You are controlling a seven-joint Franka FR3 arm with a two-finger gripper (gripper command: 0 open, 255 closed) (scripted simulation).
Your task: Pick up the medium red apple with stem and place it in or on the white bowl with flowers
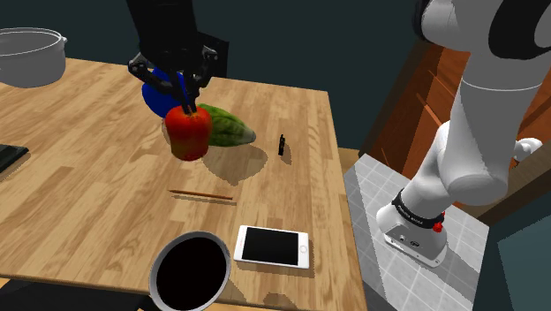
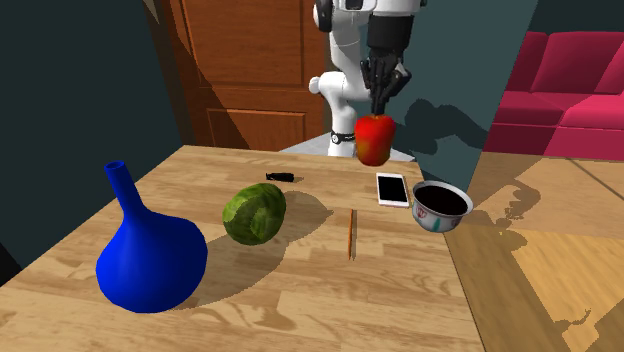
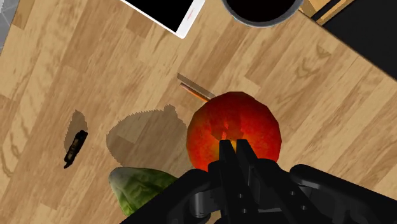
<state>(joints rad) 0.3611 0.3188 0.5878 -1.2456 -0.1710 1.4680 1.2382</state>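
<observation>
Pincer (image 1: 184, 104) clasps a red apple (image 1: 188, 134), orange-blushed, aloft over the wooden table (image 1: 88, 199).

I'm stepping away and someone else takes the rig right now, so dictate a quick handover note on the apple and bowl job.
Gripper: shut on the apple, gripping it at the top.
Apple: held in the air, clear of the table, close to the green vegetable.
Bowl: upright near the table's edge, beside the phone; the apple is not in it.
Done: apple grasped and lifted.
Left: carry it over the bowl, lower it in, open the gripper.
</observation>
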